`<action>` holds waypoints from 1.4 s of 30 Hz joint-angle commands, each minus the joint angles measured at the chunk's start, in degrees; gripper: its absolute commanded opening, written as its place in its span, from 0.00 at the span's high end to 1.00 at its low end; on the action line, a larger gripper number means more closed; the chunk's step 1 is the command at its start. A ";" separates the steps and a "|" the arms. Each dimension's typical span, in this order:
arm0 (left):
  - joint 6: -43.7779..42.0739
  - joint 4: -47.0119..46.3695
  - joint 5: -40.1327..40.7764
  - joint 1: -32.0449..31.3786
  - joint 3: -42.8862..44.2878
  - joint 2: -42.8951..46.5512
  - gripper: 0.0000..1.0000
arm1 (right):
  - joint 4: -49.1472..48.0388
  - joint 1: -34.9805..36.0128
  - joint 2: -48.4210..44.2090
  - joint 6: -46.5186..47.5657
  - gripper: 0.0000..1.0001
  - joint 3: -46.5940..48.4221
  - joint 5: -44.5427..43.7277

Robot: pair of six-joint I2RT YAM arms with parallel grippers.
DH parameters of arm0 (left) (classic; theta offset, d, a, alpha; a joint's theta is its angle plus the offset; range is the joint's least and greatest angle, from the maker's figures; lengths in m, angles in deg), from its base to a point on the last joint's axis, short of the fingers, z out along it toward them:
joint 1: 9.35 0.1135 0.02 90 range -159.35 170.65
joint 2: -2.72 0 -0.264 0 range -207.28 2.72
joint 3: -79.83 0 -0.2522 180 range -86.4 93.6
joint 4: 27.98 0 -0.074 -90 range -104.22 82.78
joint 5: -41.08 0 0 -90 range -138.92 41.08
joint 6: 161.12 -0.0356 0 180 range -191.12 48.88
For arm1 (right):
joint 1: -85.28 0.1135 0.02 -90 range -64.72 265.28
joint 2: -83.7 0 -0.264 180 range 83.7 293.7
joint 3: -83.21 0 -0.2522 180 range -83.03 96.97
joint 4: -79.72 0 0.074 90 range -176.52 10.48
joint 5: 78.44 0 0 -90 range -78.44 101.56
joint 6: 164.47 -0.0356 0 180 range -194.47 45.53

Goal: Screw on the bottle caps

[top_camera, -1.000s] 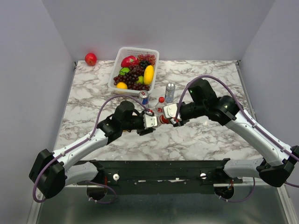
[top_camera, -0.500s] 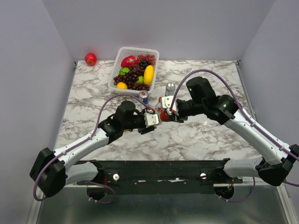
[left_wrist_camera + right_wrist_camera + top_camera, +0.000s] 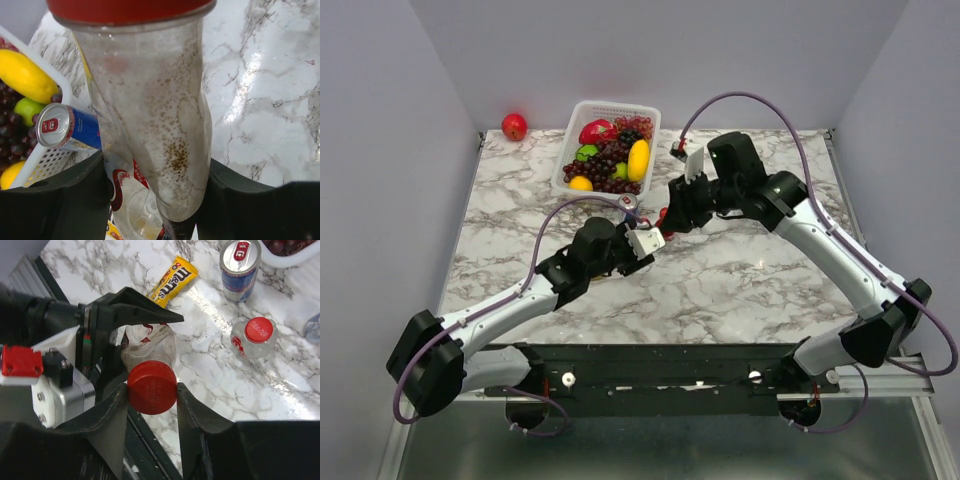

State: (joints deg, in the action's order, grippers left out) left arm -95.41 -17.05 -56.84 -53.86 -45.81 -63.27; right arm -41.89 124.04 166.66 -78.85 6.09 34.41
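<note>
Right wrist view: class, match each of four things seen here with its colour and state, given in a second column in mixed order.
Things:
1. red cap
2. soda can
3. candy packet
4. small bottle

Colour and state:
a. yellow, lying flat
b. blue and silver, standing upright
c. clear, standing upright, closed
d. red, pinched in the right gripper

Pairs: 1-d, 2-b, 3-a, 4-c
</note>
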 commanded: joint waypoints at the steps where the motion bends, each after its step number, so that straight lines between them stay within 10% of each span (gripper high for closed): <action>1: 1.70 -7.19 -0.34 -2.69 3.44 0.52 1.00 | -2.25 -0.62 5.37 -9.87 0.51 6.13 0.78; 12: -0.05 6.15 -13.05 -0.93 2.03 2.63 1.00 | -0.68 -6.86 -2.70 3.74 0.16 16.01 10.52; 18: -9.79 20.28 -25.72 3.46 9.65 0.26 1.00 | 8.63 -6.86 -13.94 50.22 0.09 0.64 29.97; 25: -20.53 32.01 -29.69 3.82 15.74 -3.26 1.00 | 13.56 -4.40 -15.64 68.26 0.12 -5.80 27.42; 42: -18.77 29.55 -30.66 3.73 17.76 -5.11 1.00 | 15.59 4.22 -14.93 79.36 0.26 -8.35 19.60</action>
State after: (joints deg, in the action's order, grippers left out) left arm -114.78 13.31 -84.82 -50.19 -29.70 -68.43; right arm -26.79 127.56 151.71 -1.78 -1.82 56.07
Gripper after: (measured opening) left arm 0.633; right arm 0.759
